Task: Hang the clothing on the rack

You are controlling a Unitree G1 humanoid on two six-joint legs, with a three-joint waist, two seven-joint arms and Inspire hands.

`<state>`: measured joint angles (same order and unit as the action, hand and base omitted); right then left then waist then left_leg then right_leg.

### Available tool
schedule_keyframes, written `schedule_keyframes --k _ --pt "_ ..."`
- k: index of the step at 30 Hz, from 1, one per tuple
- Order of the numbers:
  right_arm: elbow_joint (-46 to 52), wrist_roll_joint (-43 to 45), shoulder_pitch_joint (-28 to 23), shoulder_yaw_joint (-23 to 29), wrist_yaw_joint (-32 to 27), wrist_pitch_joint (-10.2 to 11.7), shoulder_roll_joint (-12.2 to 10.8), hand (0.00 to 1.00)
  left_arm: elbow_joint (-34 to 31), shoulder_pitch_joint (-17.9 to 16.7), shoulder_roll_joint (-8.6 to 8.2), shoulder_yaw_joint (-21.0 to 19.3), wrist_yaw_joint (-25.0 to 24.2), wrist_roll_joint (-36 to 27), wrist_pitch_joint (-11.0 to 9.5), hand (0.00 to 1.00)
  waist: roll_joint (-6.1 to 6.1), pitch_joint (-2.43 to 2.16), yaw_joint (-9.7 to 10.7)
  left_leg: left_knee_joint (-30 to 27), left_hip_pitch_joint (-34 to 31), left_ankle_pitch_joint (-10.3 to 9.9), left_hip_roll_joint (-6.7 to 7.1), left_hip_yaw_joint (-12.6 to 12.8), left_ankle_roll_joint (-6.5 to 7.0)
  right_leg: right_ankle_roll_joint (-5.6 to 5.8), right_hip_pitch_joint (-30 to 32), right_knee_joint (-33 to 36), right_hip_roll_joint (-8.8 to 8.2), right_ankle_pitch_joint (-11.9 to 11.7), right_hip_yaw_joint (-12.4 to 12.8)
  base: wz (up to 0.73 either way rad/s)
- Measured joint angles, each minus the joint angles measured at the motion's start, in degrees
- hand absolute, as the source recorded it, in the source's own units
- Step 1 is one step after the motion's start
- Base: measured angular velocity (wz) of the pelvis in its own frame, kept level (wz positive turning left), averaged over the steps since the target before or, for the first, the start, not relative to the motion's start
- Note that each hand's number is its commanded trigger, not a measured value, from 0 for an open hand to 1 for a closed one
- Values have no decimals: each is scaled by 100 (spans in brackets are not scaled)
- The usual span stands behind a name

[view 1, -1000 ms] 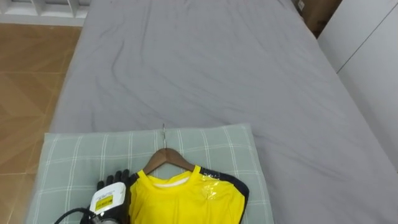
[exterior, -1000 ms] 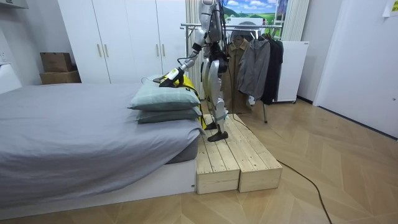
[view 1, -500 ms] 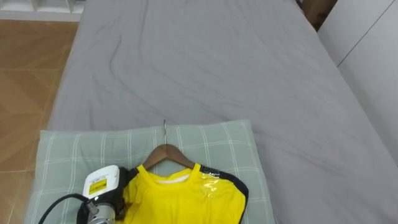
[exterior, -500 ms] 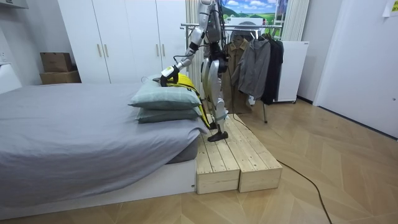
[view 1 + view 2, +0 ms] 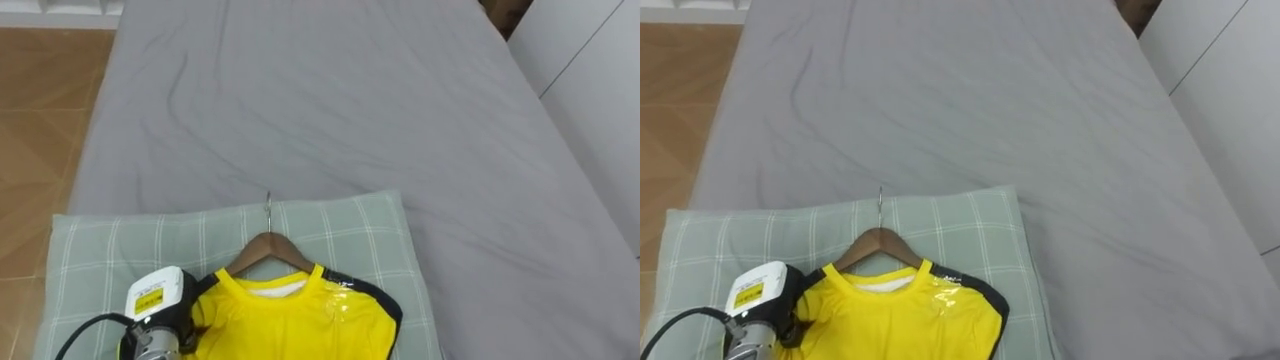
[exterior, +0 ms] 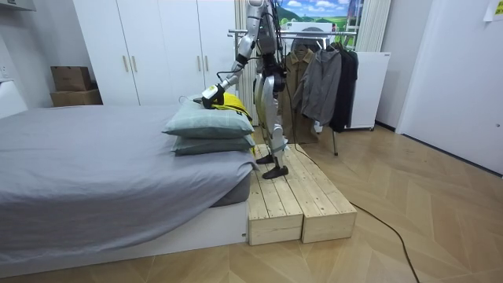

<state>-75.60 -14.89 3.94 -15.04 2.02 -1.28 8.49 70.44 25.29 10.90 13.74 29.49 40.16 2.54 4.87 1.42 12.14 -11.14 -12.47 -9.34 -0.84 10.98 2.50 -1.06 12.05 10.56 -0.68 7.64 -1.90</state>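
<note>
Left arm reaches over the bed; left hand (image 5: 160, 298) sits back-up, its fingers hidden at the shirt edge, so I cannot tell the grip. Yellow shirt (image 5: 290, 325) on a curved wooden hanger (image 5: 268, 250) with a metal hook lies flat just beside the hand on a soft checked pillow (image 5: 100, 250). The grey sheet (image 5: 320, 100) is wrinkled.

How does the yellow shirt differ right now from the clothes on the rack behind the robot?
The yellow shirt lies flat on the checked pillow, on its wooden hanger; the rack clothes hang from the rail. The yellow shirt is bright; the rack clothes are grey, black and khaki.
</note>
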Motion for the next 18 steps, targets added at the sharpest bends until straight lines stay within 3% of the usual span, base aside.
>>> schedule_keyframes --k 10,18 --pt "14 -30 44 -2 -58 6 -1 0 -14 -25 -1 104 6 -196 -42 100 -44 28 11 3 54 0 11 -3 0 0 -74 -6 -5 0 -21 0" --pt "12 -58 11 0 -59 144 31 0 -74 -145 -89 103 149 -366 -67 100 -154 10 24 -13 133 0 13 -6 0 1 -166 -7 13 0 -25 0"
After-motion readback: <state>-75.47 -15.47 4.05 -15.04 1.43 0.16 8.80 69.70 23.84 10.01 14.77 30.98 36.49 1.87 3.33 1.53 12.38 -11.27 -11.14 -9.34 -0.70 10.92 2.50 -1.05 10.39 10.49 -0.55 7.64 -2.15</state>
